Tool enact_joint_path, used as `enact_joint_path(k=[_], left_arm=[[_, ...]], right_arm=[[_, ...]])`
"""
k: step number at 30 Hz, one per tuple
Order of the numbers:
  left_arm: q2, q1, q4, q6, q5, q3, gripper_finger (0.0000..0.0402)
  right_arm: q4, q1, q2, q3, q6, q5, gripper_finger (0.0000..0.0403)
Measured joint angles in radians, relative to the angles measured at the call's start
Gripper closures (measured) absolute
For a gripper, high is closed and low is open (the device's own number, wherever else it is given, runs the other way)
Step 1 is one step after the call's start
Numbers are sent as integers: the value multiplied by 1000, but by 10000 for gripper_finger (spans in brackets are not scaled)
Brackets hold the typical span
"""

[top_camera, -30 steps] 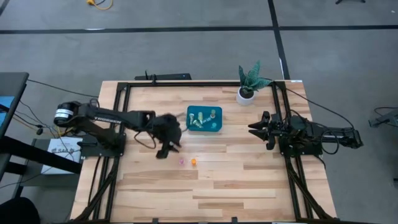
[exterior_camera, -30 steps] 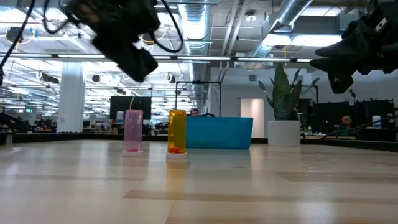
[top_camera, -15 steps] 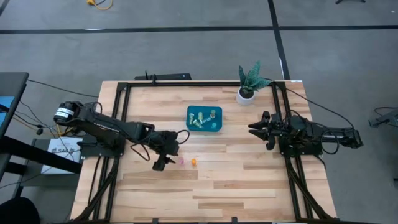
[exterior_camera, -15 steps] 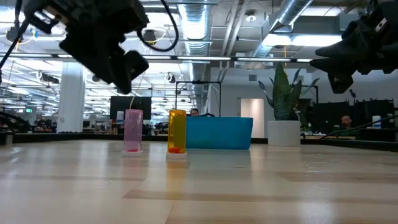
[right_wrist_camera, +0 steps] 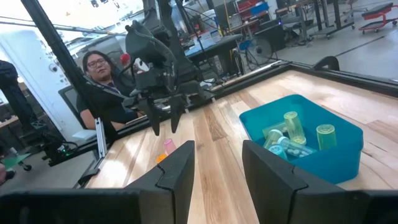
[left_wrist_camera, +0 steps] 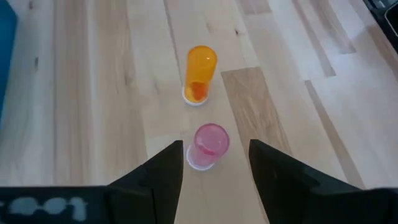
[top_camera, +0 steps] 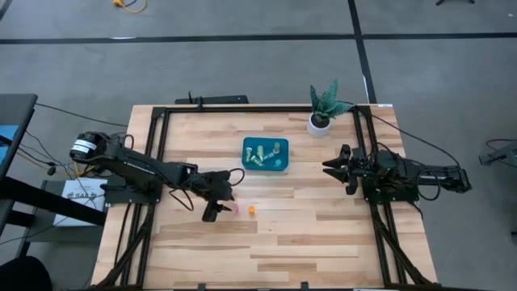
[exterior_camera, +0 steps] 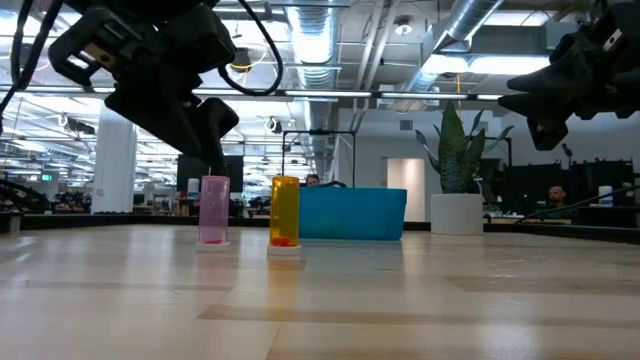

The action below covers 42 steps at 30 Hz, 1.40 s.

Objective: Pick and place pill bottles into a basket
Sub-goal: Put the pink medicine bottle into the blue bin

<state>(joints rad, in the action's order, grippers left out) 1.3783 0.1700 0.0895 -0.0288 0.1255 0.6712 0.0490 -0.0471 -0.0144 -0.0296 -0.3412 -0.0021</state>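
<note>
The pink bottle (left_wrist_camera: pixel 209 144) stands upright just beside the orange bottle (left_wrist_camera: pixel 200 73), straight ahead of the left end effector (left_wrist_camera: pixel 214 168), whose fingers are apart, one each side.

Pink bottle (left_wrist_camera: pixel 211 144) and orange bottle (left_wrist_camera: pixel 200 73) upright on table, other bottles (top_camera: pixel 265 152) in teal basket (top_camera: pixel 246 164)

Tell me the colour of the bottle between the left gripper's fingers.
Pink: the pill bottle is translucent pink, clearest in the left wrist view.
</note>
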Motion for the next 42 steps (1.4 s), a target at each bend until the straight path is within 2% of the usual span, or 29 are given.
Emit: enact_joint_path(k=[10, 17, 21, 26, 28, 35, 38, 42], left_arm=[[125, 0, -99, 8, 18, 2, 229], [149, -1, -149, 9, -4, 2, 234], [147, -2, -150, 17, -25, 3, 260], [146, -4, -145, -9, -26, 3, 315], [145, -10, -142, -20, -25, 5, 322], [124, -46, 69, 9, -97, 159, 313], [108, -95, 87, 34, -132, 223, 300], [105, -197, 60, 52, -134, 324, 310]], right_arm=[[0, 0, 0, 0, 0, 0, 274], [0, 0, 0, 0, 0, 0, 274], [0, 0, 0, 0, 0, 0, 274], [0, 0, 0, 0, 0, 0, 274], [0, 0, 0, 0, 0, 0, 274], [0, 0, 0, 0, 0, 0, 274], [0, 0, 0, 0, 0, 0, 274], [0, 0, 0, 0, 0, 0, 274]])
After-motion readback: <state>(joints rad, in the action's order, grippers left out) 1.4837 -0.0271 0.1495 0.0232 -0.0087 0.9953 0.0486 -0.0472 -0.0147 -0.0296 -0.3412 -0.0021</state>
